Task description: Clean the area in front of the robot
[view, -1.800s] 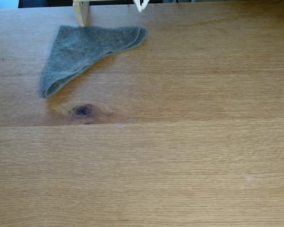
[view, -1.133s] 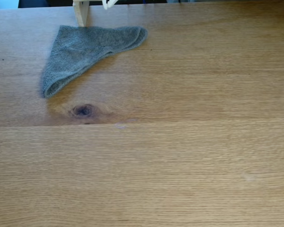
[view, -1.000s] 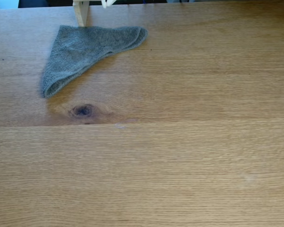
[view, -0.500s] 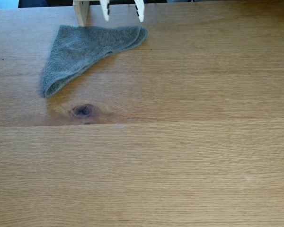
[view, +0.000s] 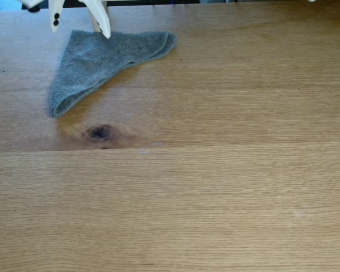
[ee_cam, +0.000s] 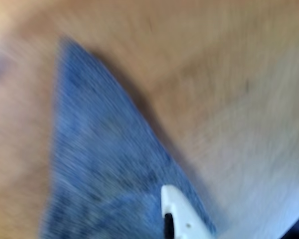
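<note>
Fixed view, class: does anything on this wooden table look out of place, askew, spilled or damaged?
The grey terry cloth lies crumpled in a rough triangle at the far left of the light-brown oak tabletop, not folded square. The dark oval knot near its tip is wood grain, not a stain. No spill or damage shows.

The wrist view was motion-blurred throughout; the grey cloth point(ee_cam: 104, 174) showed no weave and ran off the bottom edge. One gripper finger point(ee_cam: 182, 219) was cut by that edge. In the fixed view, the robot point(view: 79, 14) was cropped above its fingertips.
</note>
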Action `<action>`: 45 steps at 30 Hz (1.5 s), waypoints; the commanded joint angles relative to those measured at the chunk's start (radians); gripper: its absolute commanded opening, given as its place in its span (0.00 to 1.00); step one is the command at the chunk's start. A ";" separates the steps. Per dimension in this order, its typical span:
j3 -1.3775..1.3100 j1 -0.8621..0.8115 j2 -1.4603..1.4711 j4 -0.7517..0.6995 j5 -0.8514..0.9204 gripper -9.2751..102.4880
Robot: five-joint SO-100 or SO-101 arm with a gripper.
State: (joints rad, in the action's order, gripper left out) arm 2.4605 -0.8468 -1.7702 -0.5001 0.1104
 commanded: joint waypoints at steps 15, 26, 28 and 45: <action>-0.114 -0.069 0.580 0.414 0.360 0.57; -0.114 -0.058 0.764 0.453 0.514 0.45; -0.114 -0.049 0.776 0.445 0.522 0.41; -0.101 0.072 0.581 0.290 0.302 0.08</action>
State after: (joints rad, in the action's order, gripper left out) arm 2.3700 -0.7762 -1.1198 -0.1963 0.4771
